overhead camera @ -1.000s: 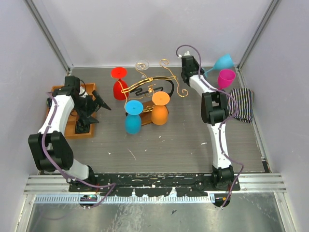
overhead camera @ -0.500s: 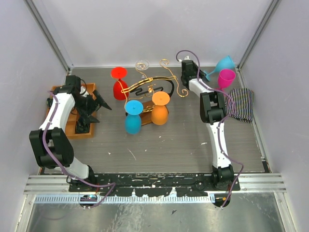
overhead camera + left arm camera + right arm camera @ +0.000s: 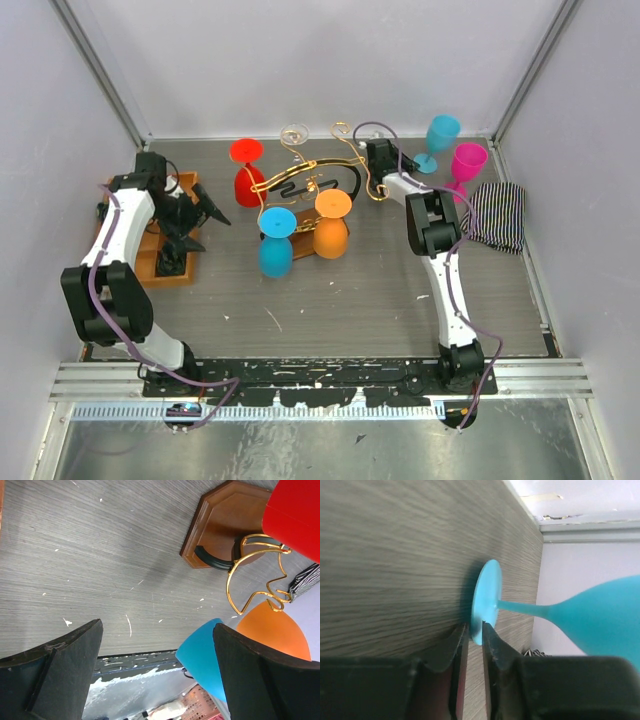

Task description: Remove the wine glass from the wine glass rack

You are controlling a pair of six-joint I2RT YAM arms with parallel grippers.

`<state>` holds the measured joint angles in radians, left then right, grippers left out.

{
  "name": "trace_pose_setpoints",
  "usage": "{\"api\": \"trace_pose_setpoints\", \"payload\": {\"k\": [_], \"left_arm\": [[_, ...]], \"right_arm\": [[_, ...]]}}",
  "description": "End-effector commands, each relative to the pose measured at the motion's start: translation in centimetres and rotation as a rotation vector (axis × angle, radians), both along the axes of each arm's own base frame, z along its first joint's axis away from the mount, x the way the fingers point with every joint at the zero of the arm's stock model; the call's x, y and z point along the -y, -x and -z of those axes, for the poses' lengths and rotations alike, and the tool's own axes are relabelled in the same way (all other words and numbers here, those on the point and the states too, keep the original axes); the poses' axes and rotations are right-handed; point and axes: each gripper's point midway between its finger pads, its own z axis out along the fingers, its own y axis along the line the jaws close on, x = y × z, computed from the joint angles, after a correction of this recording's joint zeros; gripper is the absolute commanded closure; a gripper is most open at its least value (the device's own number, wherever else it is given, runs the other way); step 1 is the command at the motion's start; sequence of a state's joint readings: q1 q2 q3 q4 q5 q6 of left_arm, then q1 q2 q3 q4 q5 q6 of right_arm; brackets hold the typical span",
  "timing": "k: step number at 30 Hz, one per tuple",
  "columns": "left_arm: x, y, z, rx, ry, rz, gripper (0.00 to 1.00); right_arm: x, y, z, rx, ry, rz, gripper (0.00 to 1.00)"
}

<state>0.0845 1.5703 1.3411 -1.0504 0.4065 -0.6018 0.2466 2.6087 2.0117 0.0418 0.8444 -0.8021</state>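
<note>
Item: teal wine glass, standing upright; prob. light rigid plastic, tippy; grip at stem. R gripper hugging foot rim, pinch unclear; L gripper gaping.

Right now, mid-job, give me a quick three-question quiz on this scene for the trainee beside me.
1. How many coloured glasses hang upside down on the wine glass rack?
2. True or false: the left fingers stand wide open with nothing between them.
3. Which part of the standing teal glass lies between the right fingers? A) bowl B) stem C) edge of the foot

Key
1. Three: the red glass, the blue glass, the orange glass.
2. True.
3. C.
</note>
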Motion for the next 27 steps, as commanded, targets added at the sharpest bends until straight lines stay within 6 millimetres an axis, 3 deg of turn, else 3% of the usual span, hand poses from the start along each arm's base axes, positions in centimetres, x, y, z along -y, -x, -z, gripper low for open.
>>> {"api": "trace_pose_setpoints", "payload": {"k": [1, 9, 13, 17, 27], "left_arm": [[-0.1, -0.1, -0.2, 0.003, 0.002, 0.014, 0.02], [0.0, -0.2, -0.2, 0.003, 0.011, 0.013, 0.02], [0.0, -0.2, -0.3, 0.007, 0.015, 0.010, 0.02], [-0.5, 0.0, -0.1, 0.009, -0.021, 0.011, 0.02], [-1.4, 0.8, -0.5, 0.022, -0.071, -0.004, 0.02]], "right_arm": [[-1.3, 0.6, 1.6, -0.053, 0.002, -0.031, 0.70], [-3.0, 1.7, 2.7, -0.134, -0.070, -0.057, 0.42], [-4.1, 3.2, 3.6, -0.213, -0.171, -0.075, 0.36], [-6.4, 5.3, 4.6, -0.311, -0.352, -0.110, 0.32], [-11.5, 9.9, 3.3, -0.508, -0.692, -0.168, 0.10]]}}
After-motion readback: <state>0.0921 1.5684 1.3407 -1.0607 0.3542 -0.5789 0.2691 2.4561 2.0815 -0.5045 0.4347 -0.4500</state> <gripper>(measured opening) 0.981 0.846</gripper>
